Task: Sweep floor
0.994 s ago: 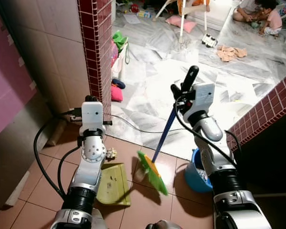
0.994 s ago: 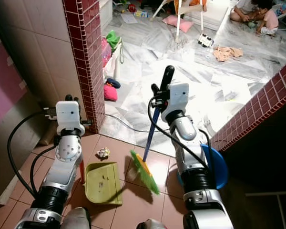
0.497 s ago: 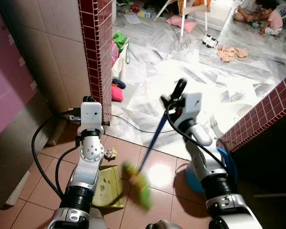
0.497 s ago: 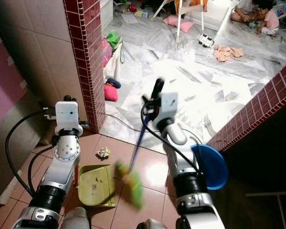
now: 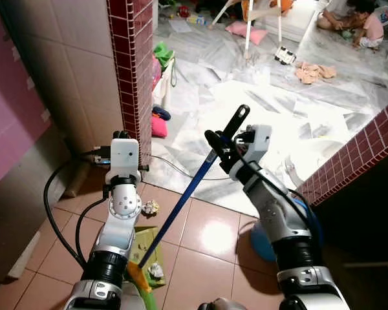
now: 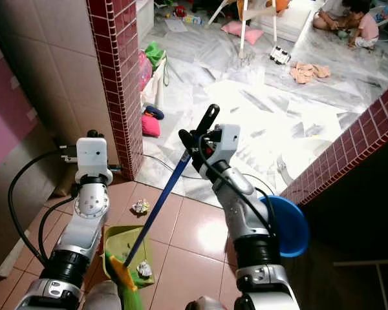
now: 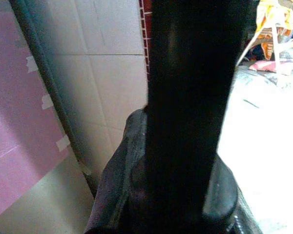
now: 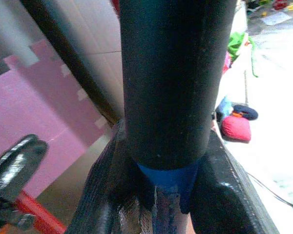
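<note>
The right gripper [image 6: 195,143] is clamped on the broom [image 6: 156,210] handle, slanting it so the bristles reach the dustpan [image 6: 124,240] and push a paper wad [image 6: 143,268] inside. The left gripper's fingers are closed around a dark handle. Another paper scrap [image 6: 140,206] lies just beyond the dustpan.

The green bristle head of the broom [image 6: 124,274] is cut off by the lower edge of the frame. The dustpan [image 6: 119,239] at lower left is largely covered by the left arm and the broom. The blue bin [image 6: 286,226] is partly hidden behind the right arm. The people [image 6: 355,19] at upper right are cropped by the frame's top edge.
</note>
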Available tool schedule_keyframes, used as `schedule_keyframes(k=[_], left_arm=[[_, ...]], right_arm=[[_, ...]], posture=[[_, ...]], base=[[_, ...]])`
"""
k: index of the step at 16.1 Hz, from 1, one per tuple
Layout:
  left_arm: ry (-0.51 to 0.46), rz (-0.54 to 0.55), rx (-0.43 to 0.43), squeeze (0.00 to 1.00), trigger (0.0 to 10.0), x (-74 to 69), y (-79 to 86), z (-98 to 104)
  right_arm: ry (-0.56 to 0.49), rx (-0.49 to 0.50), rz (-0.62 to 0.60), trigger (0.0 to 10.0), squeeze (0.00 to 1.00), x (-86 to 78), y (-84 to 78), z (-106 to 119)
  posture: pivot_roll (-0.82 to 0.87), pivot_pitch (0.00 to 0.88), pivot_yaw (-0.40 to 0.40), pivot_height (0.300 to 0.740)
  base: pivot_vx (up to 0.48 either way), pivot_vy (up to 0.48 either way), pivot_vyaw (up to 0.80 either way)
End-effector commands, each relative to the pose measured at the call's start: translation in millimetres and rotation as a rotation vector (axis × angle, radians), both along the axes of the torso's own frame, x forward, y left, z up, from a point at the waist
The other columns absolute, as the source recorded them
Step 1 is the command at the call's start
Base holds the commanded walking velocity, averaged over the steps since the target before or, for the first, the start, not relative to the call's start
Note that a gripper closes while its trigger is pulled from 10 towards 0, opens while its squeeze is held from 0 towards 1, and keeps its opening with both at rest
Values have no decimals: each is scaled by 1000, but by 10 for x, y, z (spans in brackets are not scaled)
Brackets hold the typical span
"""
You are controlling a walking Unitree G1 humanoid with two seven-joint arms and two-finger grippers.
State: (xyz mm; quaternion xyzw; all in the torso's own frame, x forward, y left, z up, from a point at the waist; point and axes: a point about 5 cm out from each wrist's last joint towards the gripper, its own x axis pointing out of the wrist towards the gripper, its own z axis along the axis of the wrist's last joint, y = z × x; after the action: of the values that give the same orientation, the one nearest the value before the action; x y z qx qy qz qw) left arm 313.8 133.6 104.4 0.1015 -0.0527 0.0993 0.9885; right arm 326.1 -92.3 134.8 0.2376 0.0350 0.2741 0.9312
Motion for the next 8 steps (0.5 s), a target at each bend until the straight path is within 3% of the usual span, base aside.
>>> schedule_keyframes(k=[1,5,8], left_arm=[[-25,-19,-18,0,10000,40,-81,69],[-31,-2,-49,0,10000,46,-21,85],[-31,9,-49,0,10000,41,14,78]], right_arm=[[-32,56,23,10000,0,-13,-6,107],[-202,-144,-68,10000,0,75,-119,248],[-184,-64,-131,10000,0,198,-199,412]], posture=[[-22,93,-115,740],[-26,93,-119,740],[-26,94,-122,740]], base=[[0,0,0],[0,0,0],[0,0,0]])
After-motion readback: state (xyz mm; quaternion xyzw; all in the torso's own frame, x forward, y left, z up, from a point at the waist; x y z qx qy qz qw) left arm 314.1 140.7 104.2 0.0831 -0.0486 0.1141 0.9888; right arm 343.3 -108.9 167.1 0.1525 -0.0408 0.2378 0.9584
